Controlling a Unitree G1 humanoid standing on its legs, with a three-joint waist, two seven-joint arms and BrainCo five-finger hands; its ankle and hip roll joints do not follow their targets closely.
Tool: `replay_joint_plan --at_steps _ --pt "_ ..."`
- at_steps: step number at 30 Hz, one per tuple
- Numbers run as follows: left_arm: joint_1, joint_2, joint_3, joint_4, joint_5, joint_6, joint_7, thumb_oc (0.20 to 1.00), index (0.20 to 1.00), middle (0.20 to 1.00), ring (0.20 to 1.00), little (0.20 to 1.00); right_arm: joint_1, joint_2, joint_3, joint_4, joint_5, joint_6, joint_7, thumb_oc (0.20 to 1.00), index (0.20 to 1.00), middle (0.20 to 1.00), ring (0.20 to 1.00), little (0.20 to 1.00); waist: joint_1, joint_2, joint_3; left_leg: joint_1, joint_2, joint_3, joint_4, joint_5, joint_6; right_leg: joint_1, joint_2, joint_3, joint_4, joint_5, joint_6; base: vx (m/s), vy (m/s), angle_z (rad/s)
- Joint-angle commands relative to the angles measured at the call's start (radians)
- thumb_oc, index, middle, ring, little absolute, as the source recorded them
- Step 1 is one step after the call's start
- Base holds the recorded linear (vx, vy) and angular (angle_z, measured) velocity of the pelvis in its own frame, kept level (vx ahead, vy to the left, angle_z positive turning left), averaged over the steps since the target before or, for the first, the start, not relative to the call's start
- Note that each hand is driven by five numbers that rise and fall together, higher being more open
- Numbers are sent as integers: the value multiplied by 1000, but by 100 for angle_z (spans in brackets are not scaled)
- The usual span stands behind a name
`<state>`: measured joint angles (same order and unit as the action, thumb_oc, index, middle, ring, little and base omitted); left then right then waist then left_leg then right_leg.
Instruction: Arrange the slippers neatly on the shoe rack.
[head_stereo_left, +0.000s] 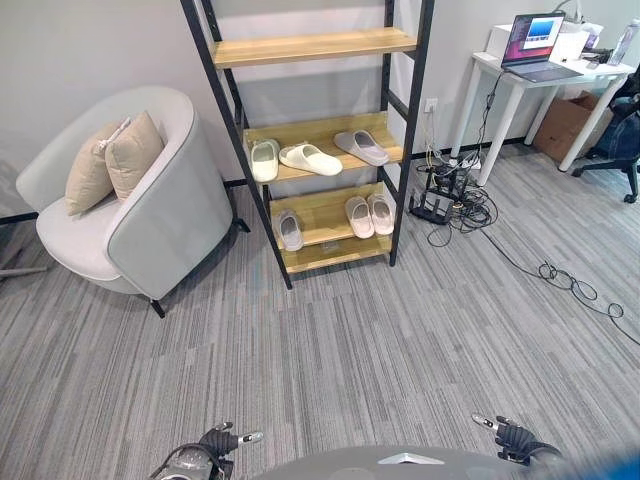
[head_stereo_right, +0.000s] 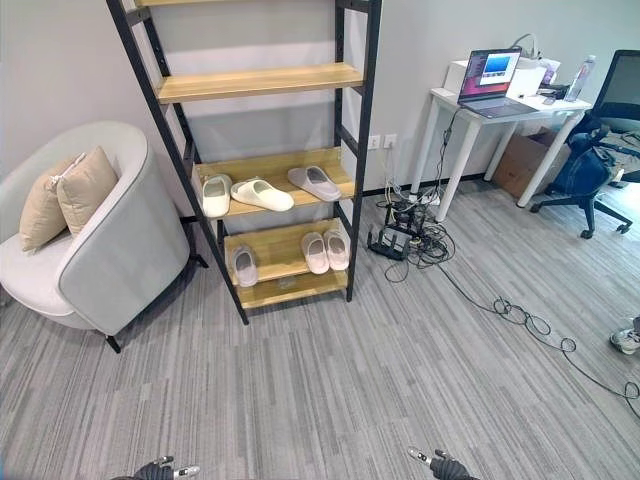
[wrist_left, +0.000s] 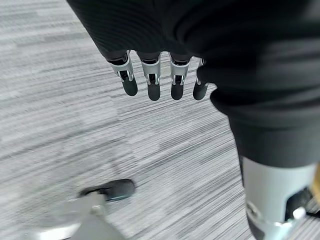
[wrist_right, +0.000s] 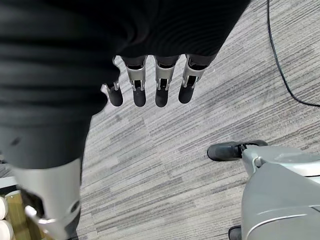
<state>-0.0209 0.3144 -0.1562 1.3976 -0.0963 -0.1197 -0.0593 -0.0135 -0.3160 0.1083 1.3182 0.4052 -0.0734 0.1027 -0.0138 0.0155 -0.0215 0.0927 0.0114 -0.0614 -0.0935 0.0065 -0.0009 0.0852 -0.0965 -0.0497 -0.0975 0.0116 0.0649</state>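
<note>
1. The armchair (head_stereo_left: 150, 215) stands at about 10 o'clock in the left eye view. It is light grey, with two beige cushions (head_stereo_left: 108, 160) leaning on its back.
2. The left hand (head_stereo_left: 222, 441) shows at 7 o'clock, low over the grey carpet (head_stereo_left: 330, 340). In the left wrist view its fingers (wrist_left: 151, 80) hang straight and relaxed, with the thumb apart from them. It holds nothing and touches nothing.
3. The shoe rack (head_stereo_left: 310, 140) stands at 12 o'clock, just beside the armchair. It has a black frame and wooden shelves.
4. On the middle shelf lie three slippers. The pale green slipper (head_stereo_left: 264, 159) is at the shelf's 9 o'clock end and points to the front. The cream slipper (head_stereo_left: 310, 158) lies slantwise next to it. The grey slipper (head_stereo_left: 361, 147) lies slantwise toward the 3 o'clock end.
5. On the bottom shelf one single grey slipper (head_stereo_left: 290, 230) lies at the 9 o'clock side. A pair of light slippers (head_stereo_left: 369, 214) lies side by side at the 3 o'clock side, well apart from the single one.
6. A tangle of cables (head_stereo_left: 450, 195) lies on the carpet at 2 o'clock, between the rack and a white desk (head_stereo_left: 530, 90). An open laptop (head_stereo_left: 535, 45) stands on the desk.
7. The right hand (head_stereo_left: 512, 435) shows at 5 o'clock. In the right wrist view its fingers (wrist_right: 161, 82) are also straight and loose over the carpet, and it grasps nothing.
</note>
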Motion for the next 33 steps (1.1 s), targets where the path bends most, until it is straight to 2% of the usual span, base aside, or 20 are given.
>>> replay_joint_plan --at_steps 1,8,11,12,13,14,15,16,17,18,20,21,23,25,26,27,28,30,32,33 --pt "-42 -10 18 60 -7 -8 6 1000 1000 1000 1000 1000 -21 13 24 15 -46 -26 -8 1000 1000 1000 1000 1000 -2 -29 3 -10 -6 -77 6 -37 -5 9 38 -35 67 -101 -21 10 -44 4" --pt "-40 -34 13 55 -37 1 7 1000 1000 1000 1000 1000 2 34 51 21 -78 -19 -8 1000 1000 1000 1000 1000 12 -42 26 -41 8 -114 41 -29 -24 -7 61 -63 101 -128 -45 0 -132 16" --pt "-35 -36 10 55 -35 4 5 1000 1000 1000 1000 1000 2 29 62 13 -90 -19 -5 1000 1000 1000 1000 1000 16 -44 32 -58 6 -125 84 -43 -29 -5 65 -62 102 -134 -53 8 -116 11" --pt "-37 -37 6 53 -32 2 6 1000 1000 1000 1000 1000 -5 26 72 10 -103 -19 -6 1000 1000 1000 1000 1000 18 -48 42 -83 2 -123 143 -61 -32 -9 62 -60 110 -139 -55 -117 -105 2" --pt "-55 -39 -24 32 -16 2 8 1000 1000 1000 1000 1000 -28 15 101 0 -145 -18 -14 1000 1000 1000 1000 1000 17 -53 95 -205 -1 -45 379 -62 -56 -10 47 -78 129 -152 -69 -89 -119 9" --pt "-58 -37 -34 16 3 -2 20 1000 1000 1000 1000 1000 -40 10 120 7 -173 -11 -14 1000 1000 1000 1000 1000 18 -57 116 -288 44 64 533 -22 -58 15 45 -101 127 -163 -85 3 -92 30" --pt "-61 -37 -41 10 17 -3 23 1000 1000 1000 1000 1000 -43 6 126 24 -183 -5 -12 1000 1000 1000 1000 1000 26 -56 126 -352 67 126 541 -11 -52 41 43 -123 117 -179 -88 362 43 37" --pt "-58 -30 -41 20 37 -3 31 1000 1000 1000 1000 1000 -44 13 129 18 -194 -3 -14 1000 1000 1000 1000 1000 48 -68 129 -408 54 150 399 6 -51 82 36 -138 102 -194 -75 332 86 41" --pt "-58 -30 -41 20 37 -3 31 1000 1000 1000 1000 1000 -44 13 129 18 -194 -3 -14 1000 1000 1000 1000 1000 48 -68 129 -408 54 150 399 6 -51 82 36 -138 102 -194 -75 512 218 -17" --pt "-64 -28 -48 39 48 3 35 1000 1000 1000 1000 1000 -49 27 148 14 -220 -3 -22 1000 1000 1000 1000 1000 75 -75 126 -441 37 82 333 67 -67 110 37 -120 98 -208 -65 365 186 -4" --pt "-52 -28 -36 58 64 12 41 1000 1000 1000 1000 1000 -50 40 141 13 -229 -3 -23 1000 1000 1000 1000 1000 81 -87 102 -405 15 54 282 58 -47 125 22 -103 107 -206 -38 448 252 -16" --pt "-52 -27 -36 58 64 12 41 1000 1000 1000 1000 1000 -50 41 141 13 -229 -3 -23 1000 1000 1000 1000 1000 81 -88 102 -405 15 54 282 57 -47 125 22 -102 107 -206 -38 443 292 -58" --pt "-50 -23 -30 67 84 17 46 1000 1000 1000 1000 1000 -50 62 141 2 -228 -2 -27 1000 1000 1000 1000 1000 89 -112 73 -382 -13 66 299 17 -10 111 -21 -76 167 -187 -1 452 341 -62" --pt "-64 -4 -24 46 75 15 51 1000 1000 1000 1000 1000 -59 77 145 -13 -227 -2 -26 1000 1000 1000 1000 1000 93 -130 66 -338 -51 71 287 -26 40 38 -61 -54 328 -82 44 394 366 -27" --pt "-74 0 -26 39 72 12 57 1000 1000 1000 1000 1000 -62 75 144 -17 -225 -3 -28 1000 1000 1000 1000 1000 90 -131 64 -326 -65 69 284 -38 53 10 -77 -50 384 -31 58 291 387 -5" --pt "-88 8 -22 22 58 13 71 1000 1000 1000 1000 1000 -69 78 150 -29 -227 -2 -33 1000 1000 1000 1000 1000 76 -115 83 -279 -76 62 266 -60 89 -73 -114 -48 563 95 66 371 432 9" --pt "-104 15 -31 22 63 11 78 1000 1000 1000 1000 1000 -70 82 150 -35 -225 -5 -35 1000 1000 1000 1000 1000 66 -100 90 -244 -80 41 247 -76 104 -122 -129 -67 647 110 54 368 388 54" --pt "-114 20 -32 21 53 12 78 1000 1000 1000 1000 1000 -66 81 150 -33 -228 -9 -36 1000 1000 1000 1000 1000 49 -86 99 -194 -81 16 234 -94 110 -184 -129 -79 671 65 30 371 205 39" --pt "-128 21 -38 28 48 9 84 1000 1000 1000 1000 1000 -67 84 160 -29 -235 -10 -38 1000 1000 1000 1000 1000 24 -72 126 -126 -85 -27 225 -121 103 -238 -83 -85 563 -25 7 334 58 48" --pt "-128 19 -38 30 50 8 84 1000 1000 1000 1000 1000 -68 83 160 -28 -235 -9 -37 1000 1000 1000 1000 1000 19 -73 129 -115 -87 -35 224 -129 101 -243 -73 -80 521 -32 11 247 -37 79"
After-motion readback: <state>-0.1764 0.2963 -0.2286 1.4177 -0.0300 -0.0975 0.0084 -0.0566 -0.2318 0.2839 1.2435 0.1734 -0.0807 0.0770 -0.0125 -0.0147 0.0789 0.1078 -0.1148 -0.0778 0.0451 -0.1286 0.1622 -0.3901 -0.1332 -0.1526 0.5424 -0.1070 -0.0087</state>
